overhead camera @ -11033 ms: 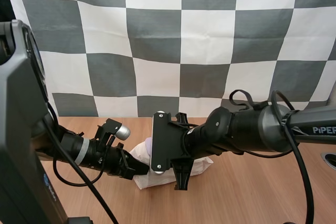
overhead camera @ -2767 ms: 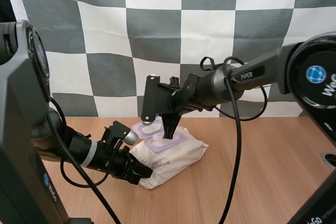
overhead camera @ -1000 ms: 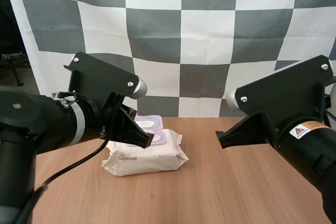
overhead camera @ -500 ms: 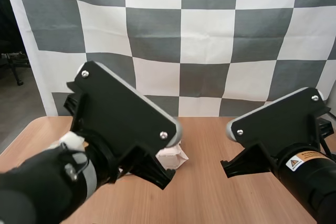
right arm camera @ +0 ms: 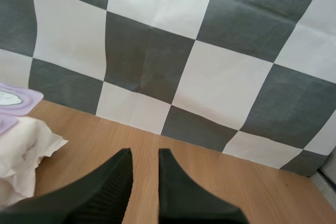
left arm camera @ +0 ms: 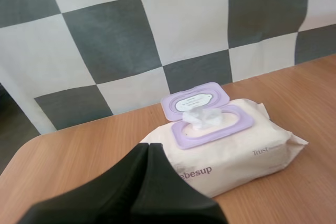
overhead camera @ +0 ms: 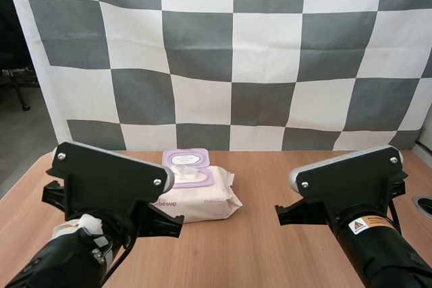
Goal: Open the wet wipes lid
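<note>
Left end effector (left arm camera: 147,149) withdrew from wipes pack (left arm camera: 236,150) marked "bebesup".

You have a light wooden table (overhead camera: 263,190) in front of you. Near its right edge you see a round grey fitting (overhead camera: 424,204).

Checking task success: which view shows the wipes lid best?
Left wrist view: the lid stands flipped up and unobstructed behind the opening, with a wipe poking out. The high view shows it open too, but from farther off. The right wrist view catches just a purple edge of it.
</note>
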Available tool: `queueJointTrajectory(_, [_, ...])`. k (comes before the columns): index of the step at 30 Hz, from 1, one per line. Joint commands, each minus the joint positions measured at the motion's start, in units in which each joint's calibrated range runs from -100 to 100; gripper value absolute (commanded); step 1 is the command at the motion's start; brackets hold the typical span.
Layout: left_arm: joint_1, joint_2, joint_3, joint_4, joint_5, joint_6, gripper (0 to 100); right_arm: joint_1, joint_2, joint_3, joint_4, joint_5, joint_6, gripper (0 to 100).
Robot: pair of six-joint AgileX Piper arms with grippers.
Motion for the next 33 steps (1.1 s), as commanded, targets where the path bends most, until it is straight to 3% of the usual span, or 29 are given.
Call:
queueJointTrajectory(1, [-0.01,0.00,12.41,0.91,-41.82,-1.34,0,-0.04,0.08,5.99,1.32,-20.17,-0.18,33])
queueJointTrajectory(3, [-0.01,0.00,21.42,0.17,-58.17,2.93,0,-0.04,0.08,10.04,1.32,-23.48,-0.18,32])
queueJointTrajectory(8, [-0.35,0.00,23.90,-6.85,-56.48,2.93,0,0.58,0.08,10.04,2.74,-23.48,-0.04,24])
queueJointTrajectory(11, [-1.32,0.00,23.90,-9.27,-48.22,0.33,0,0.73,0.08,10.04,11.29,-24.31,0.07,6])
queueJointTrajectory(12, [-1.58,0.00,23.90,-9.85,-47.72,-1.70,0,0.73,0.08,10.04,13.57,-24.81,0.07,1])
queueJointTrajectory(16, [-2.75,0.00,23.90,-9.95,-49.08,-13.56,0,0.73,0.08,10.04,21.03,-26.06,0.07,0])
queueJointTrajectory(20, [-4.65,0.00,23.90,-8.87,-49.07,-25.37,0,0.73,0.08,10.04,21.51,-27.58,-0.03,0])
queueJointTrajectory(22, [-5.17,0.00,23.90,-6.99,-49.07,-27.77,0,0.73,0.08,10.04,21.35,-29.17,-0.23,0])
queueJointTrajectory(26, [-5.28,0.00,23.90,-0.12,-49.82,-28.03,0,0.73,0.08,10.04,19.39,-31.03,-0.23,0])
queueJointTrajectory(27, [-5.28,0.00,23.90,6.53,-50.79,-28.03,0,0.73,0.08,10.04,18.89,-31.51,-0.23,0])
queueJointTrajectory(30, [-5.28,0.00,23.90,17.58,-50.40,-28.45,0,0.65,0.08,10.04,18.08,-32.37,-0.23,0])
queueJointTrajectory(32, [-5.28,0.00,23.90,33.81,-48.21,-38.09,0,0.03,0.08,10.04,15.44,-31.62,-0.23,0])
queueJointTrajectory(33, [-5.28,0.00,23.90,34.97,-48.02,-40.83,0,-0.14,0.08,10.04,14.17,-25.95,-0.23,0])
